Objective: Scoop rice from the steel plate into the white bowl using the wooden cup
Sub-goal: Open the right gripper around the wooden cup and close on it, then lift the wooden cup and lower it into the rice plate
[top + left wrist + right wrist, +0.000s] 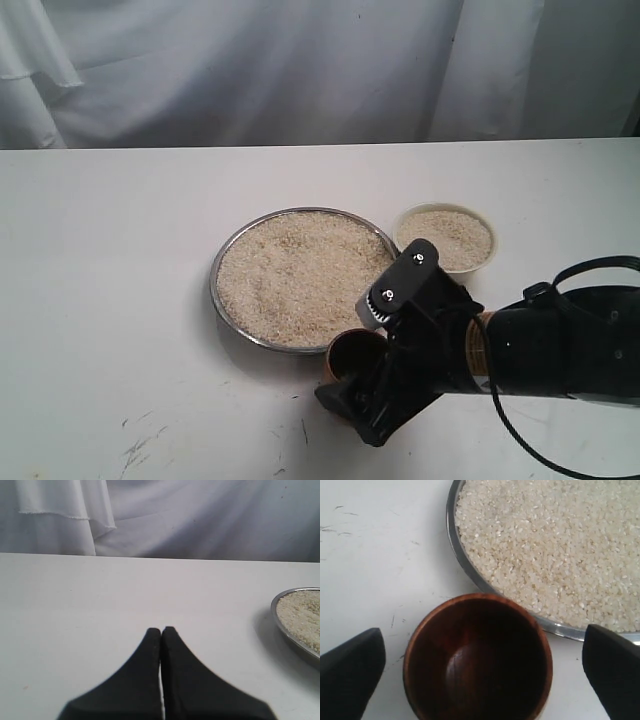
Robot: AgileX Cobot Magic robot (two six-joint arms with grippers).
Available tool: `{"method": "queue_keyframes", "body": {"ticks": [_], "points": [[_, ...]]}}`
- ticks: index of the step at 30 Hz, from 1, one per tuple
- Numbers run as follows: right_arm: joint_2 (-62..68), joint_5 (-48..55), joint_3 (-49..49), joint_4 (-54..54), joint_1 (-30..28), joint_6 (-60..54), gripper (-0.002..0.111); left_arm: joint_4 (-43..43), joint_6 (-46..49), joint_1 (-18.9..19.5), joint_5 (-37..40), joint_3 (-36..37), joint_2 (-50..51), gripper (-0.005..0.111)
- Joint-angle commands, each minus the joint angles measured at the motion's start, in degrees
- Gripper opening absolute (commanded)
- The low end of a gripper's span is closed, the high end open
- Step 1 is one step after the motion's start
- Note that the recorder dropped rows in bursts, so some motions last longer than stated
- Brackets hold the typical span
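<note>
The steel plate (214, 288) sits mid-table, filled with a flat bed of rice (300, 275). To its right stands the white bowl (491, 243), also holding rice. The wooden cup (345, 350) stands upright and empty at the plate's near rim. My right gripper (353, 364) is open, one finger on each side of the cup. In the right wrist view the fingers (351, 675) stand clear of the cup (470, 630), with table showing on both sides. My left gripper (161, 630) is shut on nothing, over bare table, with the plate's rim (290, 636) off to one side.
A white cloth backdrop (300, 70) hangs behind the table's far edge. Dark scuff marks (135, 450) mark the tabletop near the front left. The right arm's black body and cable (560, 350) lie over the front right of the table.
</note>
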Motion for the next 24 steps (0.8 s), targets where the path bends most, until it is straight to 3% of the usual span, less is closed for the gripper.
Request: {"method": "queue_keyframes", "body": {"ticks": [1,9,12,19,24], "points": [[0.99,0.41,-0.3,-0.09,0.15,1.26,0.098,-0.04,-0.18,-0.09,-0.36,0.26,-0.29,0.0],[2.7,0.41,-0.3,-0.09,0.15,1.68,0.097,-0.04,-0.18,-0.09,-0.36,0.26,-0.29,0.0],[2.7,0.52,-0.3,0.81,0.15,1.68,0.089,-0.04,-0.18,-0.09,-0.36,0.26,-0.29,0.0],[2.7,0.78,-0.3,0.81,0.15,3.23,0.04,-0.04,-0.18,-0.09,-0.36,0.26,-0.29,0.0],[0.99,6.98,-0.3,0.81,0.15,7.44,0.003,-0.04,-0.18,-0.09,-0.36,0.26,-0.29,0.0]]}}
